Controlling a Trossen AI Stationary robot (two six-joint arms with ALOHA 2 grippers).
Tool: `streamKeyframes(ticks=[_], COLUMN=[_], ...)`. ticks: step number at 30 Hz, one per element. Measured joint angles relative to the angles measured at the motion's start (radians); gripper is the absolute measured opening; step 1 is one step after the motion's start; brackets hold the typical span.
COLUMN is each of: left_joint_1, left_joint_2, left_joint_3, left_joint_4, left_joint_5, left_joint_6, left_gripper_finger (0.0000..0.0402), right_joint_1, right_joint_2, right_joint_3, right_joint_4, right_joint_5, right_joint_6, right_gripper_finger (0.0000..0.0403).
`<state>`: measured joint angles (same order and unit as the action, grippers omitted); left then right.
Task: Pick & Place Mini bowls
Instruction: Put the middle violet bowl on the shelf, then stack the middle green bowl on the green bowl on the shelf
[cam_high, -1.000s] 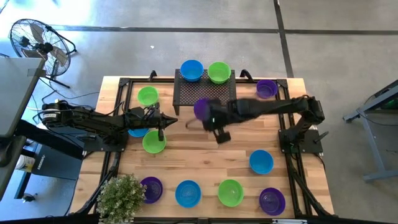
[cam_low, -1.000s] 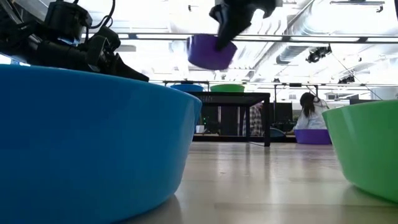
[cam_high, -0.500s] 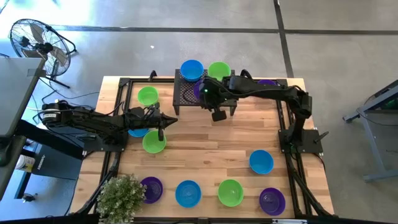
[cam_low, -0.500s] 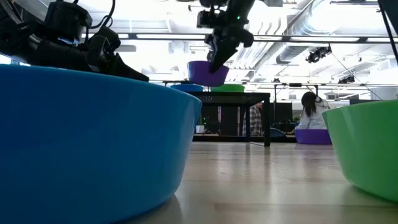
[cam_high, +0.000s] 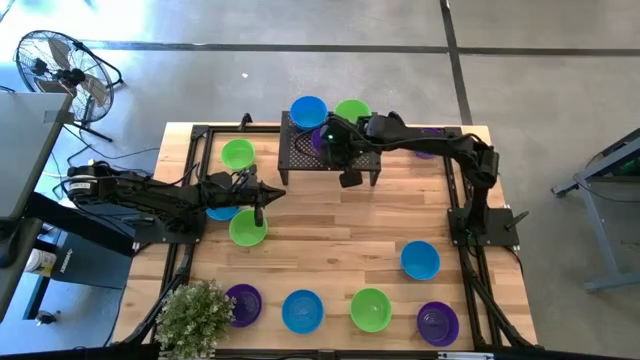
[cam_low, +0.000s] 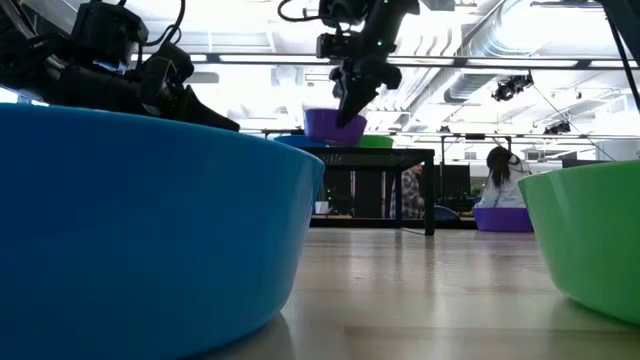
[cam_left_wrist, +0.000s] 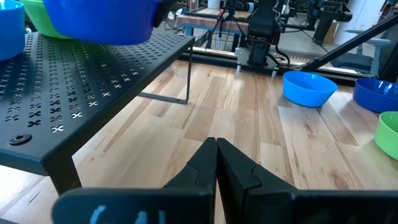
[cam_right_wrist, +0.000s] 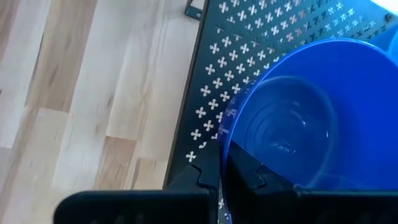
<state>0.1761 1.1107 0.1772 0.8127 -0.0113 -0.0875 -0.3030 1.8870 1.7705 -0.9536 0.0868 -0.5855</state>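
Observation:
My right gripper (cam_high: 330, 142) hangs over the black perforated rack (cam_high: 305, 157) at the table's far side, shut on a purple mini bowl (cam_low: 335, 123). A blue bowl (cam_high: 308, 112) and a green bowl (cam_high: 352, 112) stand on the rack's far part. More bowls rest on the table: green (cam_high: 238, 154), green (cam_high: 248, 229), blue (cam_high: 420, 259) and several along the near edge. My left gripper (cam_high: 282, 192) waits shut at the left, pointing level toward the rack (cam_left_wrist: 93, 74), and holds nothing. My right gripper pinches the purple bowl's rim (cam_right_wrist: 225, 144), one finger inside the bowl and one outside. The fingers (cam_low: 352, 92) slant down from above. The bowl hangs below them, mouth up and slightly tilted, just over the rack's top (cam_right_wrist: 249, 37); whether it touches the rack I cannot tell.
A potted plant (cam_high: 195, 315) stands at the near left corner. A purple bowl (cam_high: 430, 142) lies at the far right, partly under my right arm. Near-edge bowls: purple (cam_high: 243, 303), blue (cam_high: 302, 310), green (cam_high: 371, 309), purple (cam_high: 437, 322). The middle of the wooden table (cam_high: 330, 230) is bare.
My right gripper has carried the purple bowl from over the table's middle toward the far edge, until it hangs over the rack, and has sunk a little. The bowl has stayed in the hold, mouth up.

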Motion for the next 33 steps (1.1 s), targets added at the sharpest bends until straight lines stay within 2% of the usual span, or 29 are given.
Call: streamKeyframes(ticks=[16, 26, 33], left_joint_1=[0.0, 0.0, 0.0], left_joint_2=[0.0, 0.0, 0.0], left_joint_3=[0.0, 0.0, 0.0], left_joint_4=[-0.001, -0.002, -0.002], left_joint_5=[0.0, 0.0, 0.0], left_joint_6=[0.0, 0.0, 0.0], left_gripper_finger=[0.0001, 0.0001, 0.0001], right_joint_1=[0.0, 0.0, 0.001], right_joint_2=[0.027, 0.027, 0.017], right_joint_3=[-0.001, -0.001, -0.001], right_joint_4=[0.009, 0.009, 0.017], right_joint_5=[0.019, 0.034, 0.038], right_joint_6=[-0.025, -0.017, -0.017], right_gripper_finger=[0.0004, 0.0071, 0.0091])
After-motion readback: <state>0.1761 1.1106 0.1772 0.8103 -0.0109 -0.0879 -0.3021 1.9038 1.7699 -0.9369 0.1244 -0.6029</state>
